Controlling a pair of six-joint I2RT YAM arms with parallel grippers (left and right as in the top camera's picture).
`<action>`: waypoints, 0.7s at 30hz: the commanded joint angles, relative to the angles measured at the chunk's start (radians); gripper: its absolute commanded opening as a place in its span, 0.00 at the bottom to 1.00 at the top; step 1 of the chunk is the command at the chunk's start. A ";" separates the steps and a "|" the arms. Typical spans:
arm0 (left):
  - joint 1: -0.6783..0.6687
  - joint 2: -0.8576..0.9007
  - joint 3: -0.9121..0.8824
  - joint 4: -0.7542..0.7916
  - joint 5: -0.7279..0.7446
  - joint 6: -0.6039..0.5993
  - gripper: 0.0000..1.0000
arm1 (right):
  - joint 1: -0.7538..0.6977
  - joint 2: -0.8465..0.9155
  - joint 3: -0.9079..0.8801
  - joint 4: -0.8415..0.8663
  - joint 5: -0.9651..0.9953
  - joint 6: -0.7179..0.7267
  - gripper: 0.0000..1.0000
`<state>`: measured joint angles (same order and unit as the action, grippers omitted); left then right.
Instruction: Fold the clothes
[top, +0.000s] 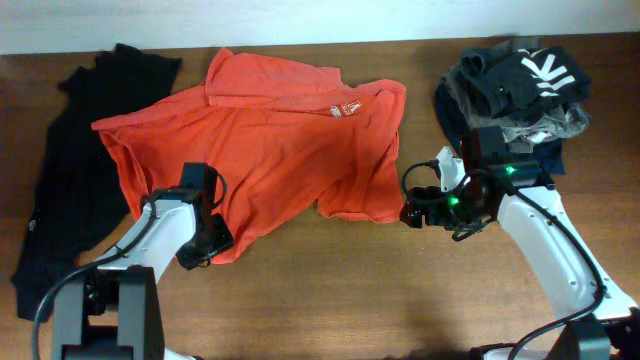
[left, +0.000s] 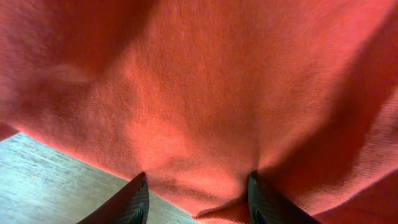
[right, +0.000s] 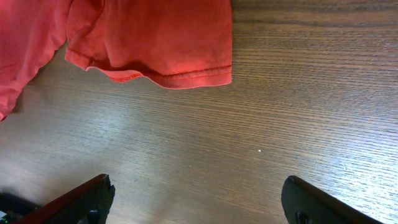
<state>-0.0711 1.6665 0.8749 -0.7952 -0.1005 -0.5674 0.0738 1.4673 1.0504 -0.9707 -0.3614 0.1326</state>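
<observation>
The orange-red T-shirt (top: 270, 140) lies crumpled across the table's middle, its small white neck label (top: 343, 108) near the top right; no chest lettering shows. A plain black garment (top: 70, 170) lies at the far left. My left gripper (top: 205, 248) is at the shirt's lower left edge. In the left wrist view it (left: 199, 202) is open, with the shirt's (left: 199, 81) hem lying between the fingers. My right gripper (top: 408, 195) is open and empty over bare wood, just right of the shirt's lower right corner. In the right wrist view the gripper (right: 199, 199) is short of the hem (right: 161, 37).
A pile of dark clothes (top: 515, 85), one with white markings, sits at the back right behind my right arm. The wooden table (top: 340, 290) shows bare along the front between the two arms. The table's far edge runs along the top.
</observation>
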 joint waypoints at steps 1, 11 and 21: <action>0.002 0.001 -0.040 0.024 0.016 0.014 0.52 | 0.005 0.000 -0.005 0.000 -0.009 0.008 0.91; 0.002 0.001 -0.058 0.090 0.019 0.014 0.49 | 0.005 0.000 -0.005 -0.009 -0.010 0.008 0.91; 0.002 0.001 -0.086 0.149 0.019 0.016 0.00 | 0.005 0.000 -0.005 -0.028 -0.013 0.008 0.91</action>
<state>-0.0689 1.6394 0.8280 -0.6704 -0.0956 -0.5591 0.0738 1.4673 1.0504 -0.9936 -0.3614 0.1352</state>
